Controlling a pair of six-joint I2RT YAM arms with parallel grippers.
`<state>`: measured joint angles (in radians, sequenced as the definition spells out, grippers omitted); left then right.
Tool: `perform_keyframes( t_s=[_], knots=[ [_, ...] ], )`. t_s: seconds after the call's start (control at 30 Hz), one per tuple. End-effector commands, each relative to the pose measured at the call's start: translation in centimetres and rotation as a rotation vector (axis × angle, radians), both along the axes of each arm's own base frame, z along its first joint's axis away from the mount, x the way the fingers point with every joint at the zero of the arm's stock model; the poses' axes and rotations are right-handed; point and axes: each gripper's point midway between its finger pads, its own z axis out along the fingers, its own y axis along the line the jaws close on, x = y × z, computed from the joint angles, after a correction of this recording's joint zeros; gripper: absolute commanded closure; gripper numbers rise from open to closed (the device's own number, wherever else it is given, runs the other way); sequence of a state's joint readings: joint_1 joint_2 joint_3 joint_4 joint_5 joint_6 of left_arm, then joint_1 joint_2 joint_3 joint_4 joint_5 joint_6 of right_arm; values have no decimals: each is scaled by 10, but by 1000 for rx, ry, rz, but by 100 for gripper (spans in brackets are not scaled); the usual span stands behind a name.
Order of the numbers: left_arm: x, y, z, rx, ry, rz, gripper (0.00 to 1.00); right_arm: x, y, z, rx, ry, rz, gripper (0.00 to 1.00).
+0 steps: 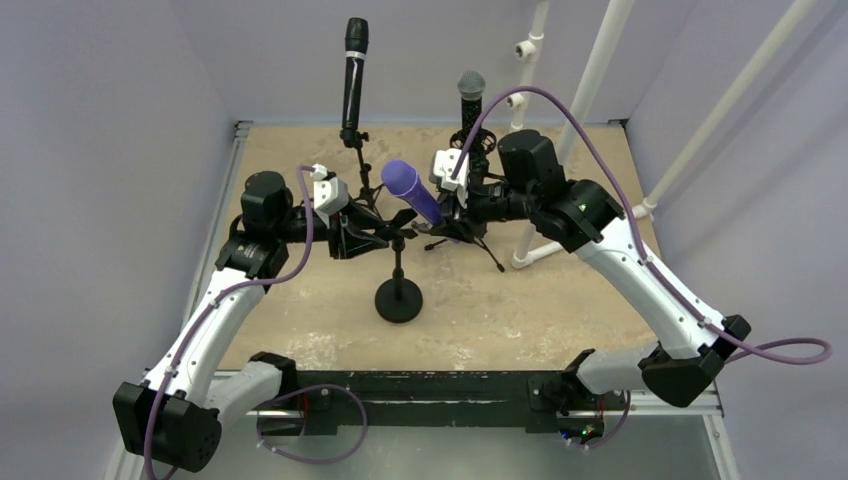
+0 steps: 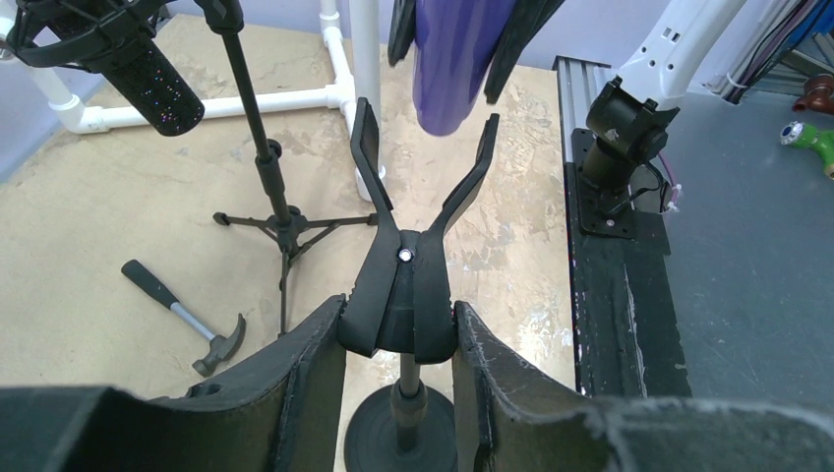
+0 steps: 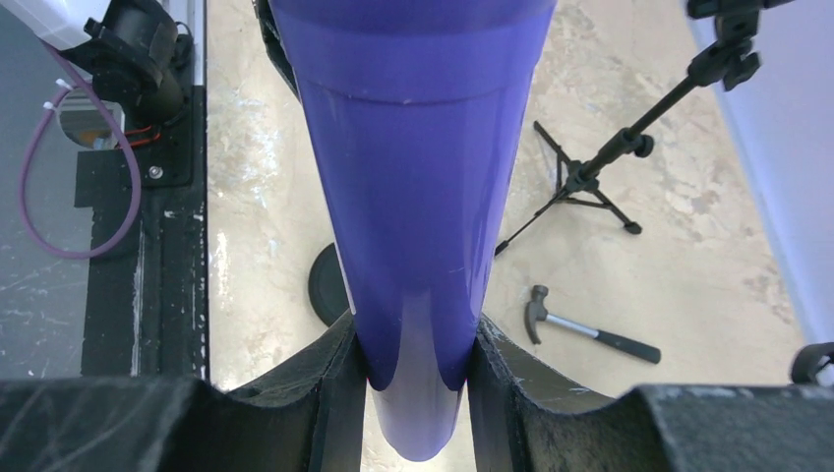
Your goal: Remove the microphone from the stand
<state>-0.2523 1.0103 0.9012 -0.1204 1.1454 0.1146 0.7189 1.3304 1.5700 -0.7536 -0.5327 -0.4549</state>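
Observation:
A purple microphone (image 1: 410, 192) hangs tilted over the black desk stand (image 1: 398, 300). My right gripper (image 1: 440, 215) is shut on its lower body, and the pads press both sides of the purple shaft (image 3: 423, 197). My left gripper (image 2: 400, 324) is shut on the handles of the stand's clip (image 2: 403, 285). The clip's two prongs stand spread apart. The microphone's lower end (image 2: 452, 59) hangs between the prong tips, with a gap on each side.
A black microphone (image 1: 354, 70) on a tripod and a grey-headed one (image 1: 471, 95) in a shock mount stand behind. A small hammer (image 2: 187, 320) lies on the table by the tripod legs. White pipes (image 1: 590, 90) rise at the back right.

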Motion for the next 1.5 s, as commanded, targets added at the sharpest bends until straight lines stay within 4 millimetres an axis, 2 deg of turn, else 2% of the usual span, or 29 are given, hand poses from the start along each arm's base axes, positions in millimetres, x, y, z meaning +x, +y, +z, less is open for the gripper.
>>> perform_keyframes(
  t_s=[0.0, 0.07, 0.27, 0.33, 0.43, 0.57, 0.77, 1.0, 1.3, 1.37, 1.47],
  knots=[
    [7, 0, -2, 8, -26, 26, 82, 2, -8, 22, 1, -67, -16, 100],
    [7, 0, 0, 8, -27, 26, 64, 2, -9, 21, -3, -67, -16, 100],
    [9, 2, 4, 17, -20, 55, 20, 4, -12, 8, -18, -37, -51, 100],
    [10, 3, 6, 18, -29, 70, 9, 3, -12, 6, -13, -31, -60, 100],
    [12, 5, 12, 26, -32, 85, 0, 3, -12, 10, -1, -32, -63, 100],
    [14, 9, 34, 35, -48, 125, 0, 4, -8, 30, 26, -39, -58, 100],
    [11, 12, 96, -6, -67, 166, 0, 6, 7, 72, 109, -46, -26, 100],
    [9, -2, 156, -140, -38, 123, 0, -1, 36, 92, 204, 73, 67, 100],
    [6, -31, 182, -185, -55, 57, 4, -5, 51, 95, 240, 153, 129, 100],
    [8, -33, 187, -205, -48, 54, 7, -7, 51, 96, 244, 160, 138, 100],
    [10, -36, 188, -220, -32, 44, 18, -9, 52, 96, 248, 167, 146, 100]
  ],
)
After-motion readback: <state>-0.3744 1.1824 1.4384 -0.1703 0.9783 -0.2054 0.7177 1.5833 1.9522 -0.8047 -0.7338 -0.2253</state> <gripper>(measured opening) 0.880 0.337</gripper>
